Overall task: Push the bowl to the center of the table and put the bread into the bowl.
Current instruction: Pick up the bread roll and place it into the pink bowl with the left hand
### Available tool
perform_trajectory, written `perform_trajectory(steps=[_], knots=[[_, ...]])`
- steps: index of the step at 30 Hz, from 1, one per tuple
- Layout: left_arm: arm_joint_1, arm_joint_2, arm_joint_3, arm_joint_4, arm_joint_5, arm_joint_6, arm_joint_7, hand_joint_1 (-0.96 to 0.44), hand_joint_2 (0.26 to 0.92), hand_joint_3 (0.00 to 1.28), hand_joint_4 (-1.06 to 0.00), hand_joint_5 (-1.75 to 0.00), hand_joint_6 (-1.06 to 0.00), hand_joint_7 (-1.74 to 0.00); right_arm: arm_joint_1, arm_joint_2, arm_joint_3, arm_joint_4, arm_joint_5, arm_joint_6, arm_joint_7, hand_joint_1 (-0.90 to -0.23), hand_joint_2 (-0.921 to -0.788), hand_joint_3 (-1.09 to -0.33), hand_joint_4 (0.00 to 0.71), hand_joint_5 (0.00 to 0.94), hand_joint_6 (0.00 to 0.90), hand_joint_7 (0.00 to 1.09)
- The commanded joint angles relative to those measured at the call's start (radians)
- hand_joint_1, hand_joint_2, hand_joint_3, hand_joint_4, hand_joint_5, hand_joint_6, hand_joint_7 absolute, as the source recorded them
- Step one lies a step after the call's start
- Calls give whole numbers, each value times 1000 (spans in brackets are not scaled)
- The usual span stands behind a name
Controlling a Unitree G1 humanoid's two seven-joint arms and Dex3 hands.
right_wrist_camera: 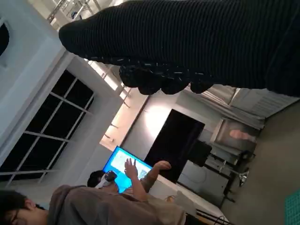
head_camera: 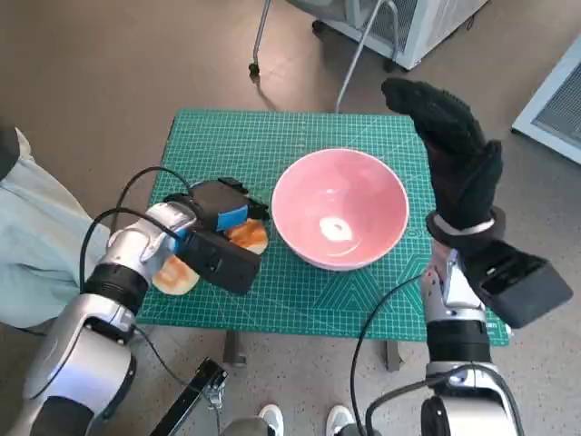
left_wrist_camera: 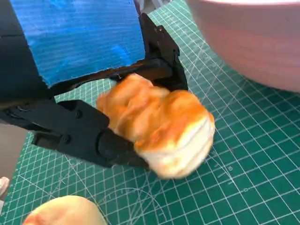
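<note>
While the pink bowl (head_camera: 339, 210) sits about mid-worktop (head_camera: 300, 136) on the green cutting mat, the left hand (head_camera: 218, 221) is just beside its left side, holding a golden piece of bread (left_wrist_camera: 159, 123) between its black fingers (left_wrist_camera: 82, 133) (the wrist view shows the grip nicely). A second bread piece (head_camera: 175, 275) lies near the worktop's front-left corner. The gloved right hand (head_camera: 454, 154) is raised off the bowl's right side, fingers spread, holding nothing.
</note>
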State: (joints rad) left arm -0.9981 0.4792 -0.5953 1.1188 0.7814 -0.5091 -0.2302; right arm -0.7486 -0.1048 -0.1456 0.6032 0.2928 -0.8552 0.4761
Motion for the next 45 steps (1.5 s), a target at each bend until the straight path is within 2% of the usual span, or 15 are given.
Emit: perform_trajectory(steps=[1, 8, 17, 21, 25, 29, 39, 45], knots=[[-29, 50, 41, 6, -44, -7, -39, -1, 921, 169, -531, -1335, -560, -1217, 31, 8, 2, -4, 4, 16, -4, -694, -921, -791, 307, 17, -1, 845], [-62, 117, 141, -71, -136, 4, -103, 0, 921, 164, -551, -1283, -550, -1277, 28, 10, 2, 3, -1, 12, -6, -699, -921, -791, 307, 16, 0, 846], [-76, 183, 259, -273, -213, 11, -99, 1, 921, 160, -565, -1273, -546, -1276, 27, 14, 6, 4, 2, 14, -1, -698, -921, -791, 303, 14, -1, 841], [-72, 180, 300, -397, -233, 40, -93, 1, 921, 176, -536, -1341, -542, -1244, 28, 15, 8, -3, 3, 20, -2, -695, -921, -792, 302, 13, -1, 838], [-61, 143, 329, -538, -247, 76, -81, 1, 921, 163, -518, -1376, -590, -1176, 25, 16, 8, -2, 7, 23, 1, -693, -921, -794, 301, 12, -1, 837], [-56, 96, 326, -612, -247, 92, -71, 1, 921, 157, -493, -1374, -625, -1165, 25, 18, 8, -5, 11, 24, 4, -692, -921, -794, 301, 12, -1, 837], [-113, -41, 253, -475, -232, -37, -25, -1, 920, 166, -485, -1312, -613, -1248, 27, 23, 11, -7, 29, 22, 18, -693, -921, -793, 302, 12, -1, 838], [-138, -103, 200, -403, -192, -38, -27, -1, 920, 167, -493, -1301, -598, -1270, 31, 24, 8, -6, 37, 19, 25, -686, -921, -789, 299, 10, -1, 830]])
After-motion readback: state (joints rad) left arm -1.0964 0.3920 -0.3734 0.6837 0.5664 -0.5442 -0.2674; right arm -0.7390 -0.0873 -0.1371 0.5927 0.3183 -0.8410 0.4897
